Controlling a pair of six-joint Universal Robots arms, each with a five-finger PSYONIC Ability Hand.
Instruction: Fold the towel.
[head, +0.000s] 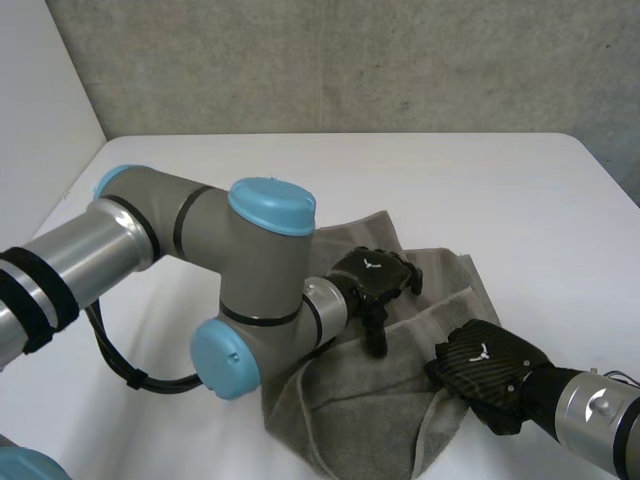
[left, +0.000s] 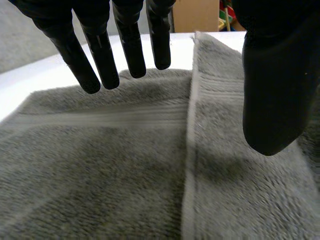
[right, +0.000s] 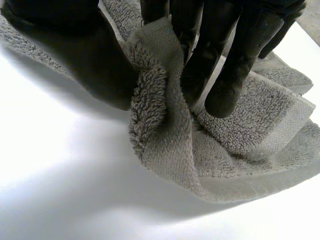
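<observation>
**Thin pinch on the right, nothing pinning the middle**

The soft grey terry-cloth towel (head: 350, 400) lies rumpled and partly doubled over on the near middle of the smooth white table (head: 450, 180). It spreads from beneath my left forearm toward the near right.

My right hand (head: 485, 368) is at the towel's near right edge and is clamped on it. A rolled lip of pile is squeezed between my thumb (right: 95, 70) and my curled fingers. The rest of that edge sags onto the table just below.

My left hand (head: 372, 272) hangs over the middle of the towel with its fingers (left: 127, 50) straight and spread and its thumb held wide, so it grasps nothing. Beneath it a raised hem (left: 190, 150) marks where one layer lies over another. I cannot tell whether my fingertips touch the cloth.

What worries me:

- **The right grip:** I judge it shallow, a bunch of pile rather than a clean corner. A quick lift could let the towel slide out.
- **Layers in the pinch:** I cannot tell how many I hold. Carrying just one across would open the doubled part instead of folding it.
- **The unpinned middle:** With my left hand not pressing down, any pull from the right may drag the whole towel across the slick table.
- **The wrinkles:** They are not smoothed out, so a fold made now would likely land crooked, with the edges out of line.
</observation>
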